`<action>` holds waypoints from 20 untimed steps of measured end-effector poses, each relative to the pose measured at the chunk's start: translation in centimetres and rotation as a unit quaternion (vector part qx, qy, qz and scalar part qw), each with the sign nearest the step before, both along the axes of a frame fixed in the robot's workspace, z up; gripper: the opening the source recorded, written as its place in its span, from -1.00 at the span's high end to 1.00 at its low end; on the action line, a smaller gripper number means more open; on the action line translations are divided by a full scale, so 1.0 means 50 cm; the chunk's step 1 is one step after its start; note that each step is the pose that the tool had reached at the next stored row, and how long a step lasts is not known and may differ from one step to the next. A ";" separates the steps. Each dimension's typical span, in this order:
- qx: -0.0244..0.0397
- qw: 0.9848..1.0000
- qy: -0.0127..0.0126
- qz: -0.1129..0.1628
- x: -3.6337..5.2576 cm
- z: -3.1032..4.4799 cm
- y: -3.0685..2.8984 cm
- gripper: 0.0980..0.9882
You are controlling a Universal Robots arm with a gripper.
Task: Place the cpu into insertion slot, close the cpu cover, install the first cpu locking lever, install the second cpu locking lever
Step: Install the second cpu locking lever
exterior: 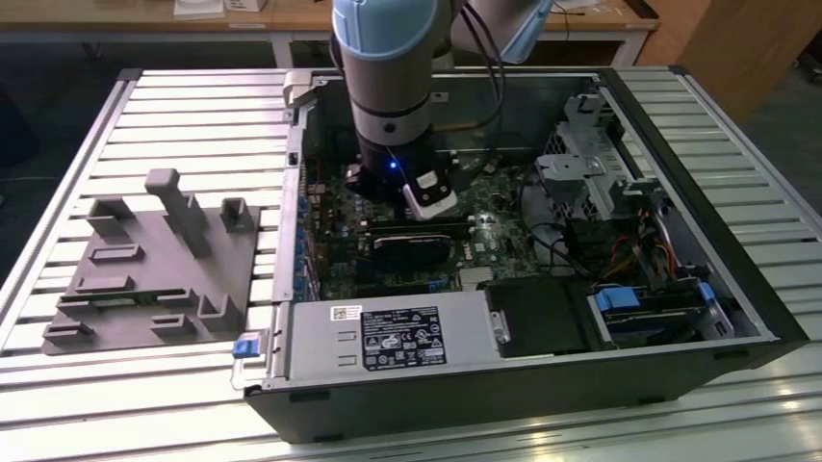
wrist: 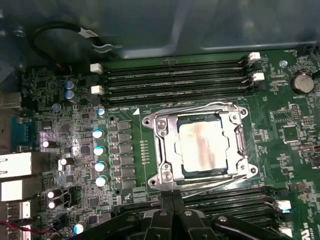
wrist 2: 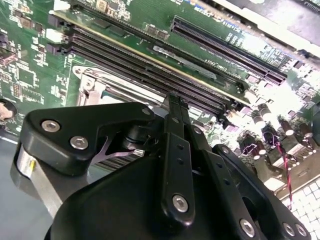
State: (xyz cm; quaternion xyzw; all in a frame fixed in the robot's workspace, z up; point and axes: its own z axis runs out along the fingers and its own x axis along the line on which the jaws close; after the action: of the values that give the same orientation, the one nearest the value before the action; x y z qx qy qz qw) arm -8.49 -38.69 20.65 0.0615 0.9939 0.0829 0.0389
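The arm [exterior: 392, 87] reaches down into the open computer case [exterior: 719, 318], which lies on a slatted metal table [exterior: 141, 106] in the exterior view, with the grey power-supply box [exterior: 385, 339] at the case's 6 o'clock edge and a grey plastic fixture [exterior: 148, 265] on the table at the case's 9 o'clock side. In the first wrist view the cpu [wrist: 202, 146] sits flat inside the insertion slot [wrist: 161, 172] on the green circuit board [wrist: 125, 120], its pale metal top showing through the square window of the cpu cover [wrist: 235, 142], which lies down flat over it. A thin metal locking lever [wrist: 195, 106] runs along the slot's 12 o'clock edge and another [wrist: 210, 186] along its 6 o'clock edge. Long black memory slots [wrist: 175, 80] lie just beyond the 12 o'clock side of the slot, and a row of silver-topped capacitors [wrist: 99, 150] stands at its 9 o'clock side. The gripper [wrist: 173, 199] sits just at the slot's 6 o'clock edge; its two black fingers [wrist 2: 175, 130] are pressed together with no gap and nothing between them, which the second wrist view confirms, with the tips near the metal frame of the slot
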 end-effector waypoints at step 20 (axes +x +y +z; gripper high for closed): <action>0.036 0.999 0.000 0.008 -0.015 -0.024 -0.004 0.98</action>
State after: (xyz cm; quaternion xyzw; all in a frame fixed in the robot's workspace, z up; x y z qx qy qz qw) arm -9.25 -38.88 19.44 0.0545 0.9908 0.1188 0.0360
